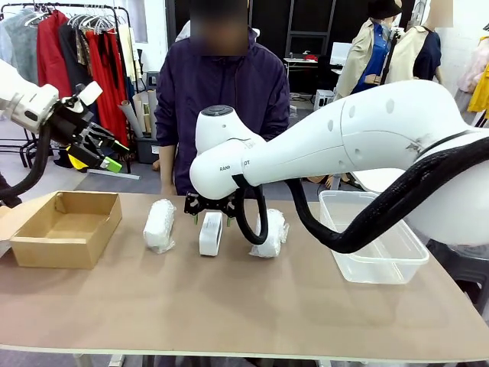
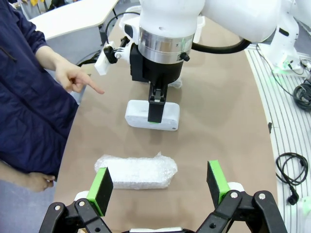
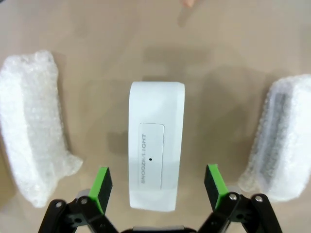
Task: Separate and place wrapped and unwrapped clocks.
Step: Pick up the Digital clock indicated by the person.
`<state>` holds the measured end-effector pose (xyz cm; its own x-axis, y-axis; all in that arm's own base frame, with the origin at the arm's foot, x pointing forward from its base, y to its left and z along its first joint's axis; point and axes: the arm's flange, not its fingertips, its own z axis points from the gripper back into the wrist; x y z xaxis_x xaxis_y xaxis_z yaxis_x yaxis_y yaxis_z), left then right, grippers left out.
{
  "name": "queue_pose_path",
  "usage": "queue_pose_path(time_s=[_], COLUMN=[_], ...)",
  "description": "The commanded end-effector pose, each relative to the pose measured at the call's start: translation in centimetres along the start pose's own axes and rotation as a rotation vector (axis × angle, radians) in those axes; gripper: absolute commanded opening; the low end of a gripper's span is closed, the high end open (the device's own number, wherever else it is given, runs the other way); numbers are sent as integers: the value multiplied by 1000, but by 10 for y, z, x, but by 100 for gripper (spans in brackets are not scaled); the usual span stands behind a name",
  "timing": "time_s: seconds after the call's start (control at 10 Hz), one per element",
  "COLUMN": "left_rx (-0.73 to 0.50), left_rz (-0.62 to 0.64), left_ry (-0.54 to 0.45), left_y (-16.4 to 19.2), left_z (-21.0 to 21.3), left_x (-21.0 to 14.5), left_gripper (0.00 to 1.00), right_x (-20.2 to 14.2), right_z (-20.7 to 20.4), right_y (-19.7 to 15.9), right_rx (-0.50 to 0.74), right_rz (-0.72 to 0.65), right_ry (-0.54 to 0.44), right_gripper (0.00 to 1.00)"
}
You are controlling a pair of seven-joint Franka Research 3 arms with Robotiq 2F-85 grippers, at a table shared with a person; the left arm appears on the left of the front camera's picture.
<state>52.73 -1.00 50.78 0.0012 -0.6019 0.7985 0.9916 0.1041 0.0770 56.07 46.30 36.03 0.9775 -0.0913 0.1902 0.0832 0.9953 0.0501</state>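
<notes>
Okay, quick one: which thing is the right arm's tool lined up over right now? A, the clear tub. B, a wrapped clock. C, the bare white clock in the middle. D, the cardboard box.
C: in the right wrist view the open right tool straddles the bare white clock, with one wrapped clock and the other wrapped clock lying off to its sides.

A robotics lab set up in a room that also stores clothes: a large white robot arm (image 1: 367,130) reaches over a brown table (image 1: 229,306), a rail of hanging garments (image 1: 76,46) stands at ten o'clock in the front view, a cluttered desk (image 1: 306,61) at one o'clock, and loose black cables (image 2: 291,170) lie on the ribbed metal platform at three o'clock in the left wrist view
</notes>
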Motion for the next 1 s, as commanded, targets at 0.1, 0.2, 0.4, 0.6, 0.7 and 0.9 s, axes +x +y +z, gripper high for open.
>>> queue_pose_path(time_s=[0.1, 0.2, 0.4, 0.6, 0.7, 0.9], left_rx=[2, 2, 2, 2, 2, 2], left_rz=[2, 2, 2, 2, 2, 2], left_ry=[-7, -7, -7, -7, -7, -7], left_y=[-1, -1, -1, -1, -1, -1], left_z=[1, 1, 1, 1, 1, 1], left_x=[1, 1, 1, 1, 1, 1], left_gripper=[100, 100, 100, 100, 100, 100], right_x=[10, 12, 16, 16, 15, 12], right_z=[-10, -15, -27, -31, -31, -31], right_y=[22, 23, 22, 16, 13, 11], right_rx=[6, 6, -36, -46, -45, -20], right_rz=[-111, -103, -137, -134, -115, -73], right_ry=[8, 5, 18, 19, 19, 7], right_gripper=[100, 100, 100, 100, 100, 63])
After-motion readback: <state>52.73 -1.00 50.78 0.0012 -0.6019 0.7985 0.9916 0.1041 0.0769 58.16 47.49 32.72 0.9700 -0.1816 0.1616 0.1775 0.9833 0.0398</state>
